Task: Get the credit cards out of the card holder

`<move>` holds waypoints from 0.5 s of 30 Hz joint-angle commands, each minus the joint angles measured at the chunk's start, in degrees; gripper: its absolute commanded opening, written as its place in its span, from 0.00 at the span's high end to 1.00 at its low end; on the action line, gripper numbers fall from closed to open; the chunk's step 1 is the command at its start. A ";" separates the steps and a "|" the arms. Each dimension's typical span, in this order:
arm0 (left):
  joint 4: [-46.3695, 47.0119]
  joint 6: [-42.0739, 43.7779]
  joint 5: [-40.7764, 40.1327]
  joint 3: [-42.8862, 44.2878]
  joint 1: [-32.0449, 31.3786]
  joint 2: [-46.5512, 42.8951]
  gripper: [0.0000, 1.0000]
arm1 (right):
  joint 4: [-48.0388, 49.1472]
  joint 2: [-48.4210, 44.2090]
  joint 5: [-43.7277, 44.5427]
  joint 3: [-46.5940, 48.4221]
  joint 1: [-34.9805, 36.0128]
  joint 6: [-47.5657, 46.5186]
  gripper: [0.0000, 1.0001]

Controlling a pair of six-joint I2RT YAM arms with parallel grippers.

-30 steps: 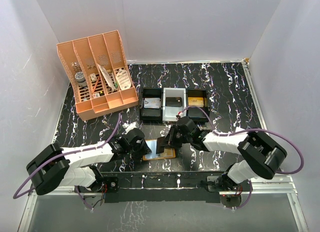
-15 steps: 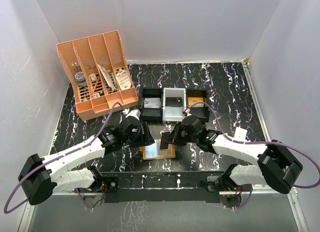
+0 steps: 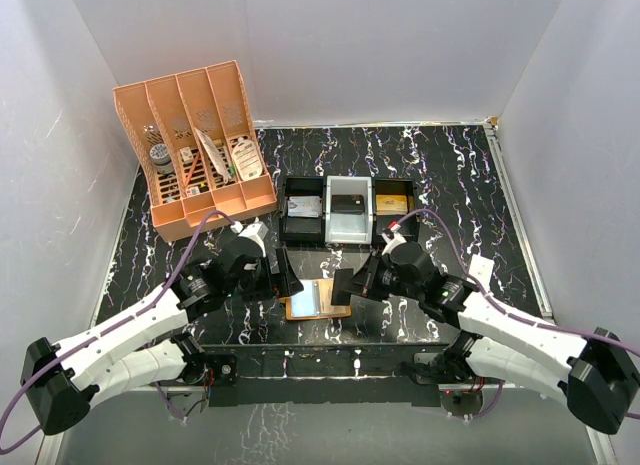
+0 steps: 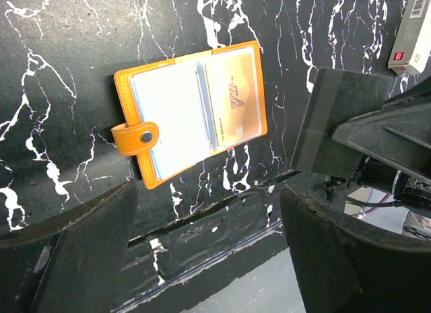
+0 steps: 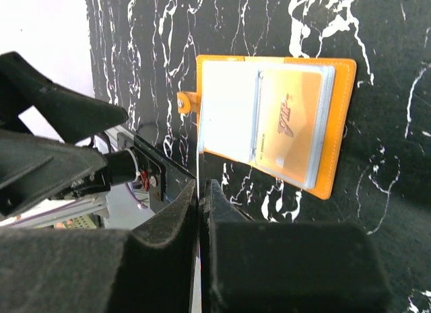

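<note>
**Orange card holder lying open between two grippers**

The card holder (image 3: 316, 299) is lying flat and open on the black marbled table (image 3: 450, 175), low in the middle of the overhead frame. Its orange cover is framing two clear pockets. The one by the snap strap (image 4: 135, 134) is looking pale blue-white, and the other is showing a tan printed card (image 4: 233, 94). The left gripper (image 3: 284, 277) is hovering just left of it, its fingers standing wide apart. The right gripper (image 3: 348, 285) is hanging just right of it, its fingers pressed together with a thin pale edge showing between them.
</note>
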 commanded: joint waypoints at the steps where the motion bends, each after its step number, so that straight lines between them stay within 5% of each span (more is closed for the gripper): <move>1: -2.50 1.94 1.54 1.48 0.43 -0.70 0.15 | -2.99 -5.17 -0.86 -2.80 -0.10 -1.33 1.00; 15: -1.74 4.01 -1.71 -0.61 0.64 -2.03 0.01 | -6.66 -4.43 -0.14 2.48 -0.06 -7.28 1.00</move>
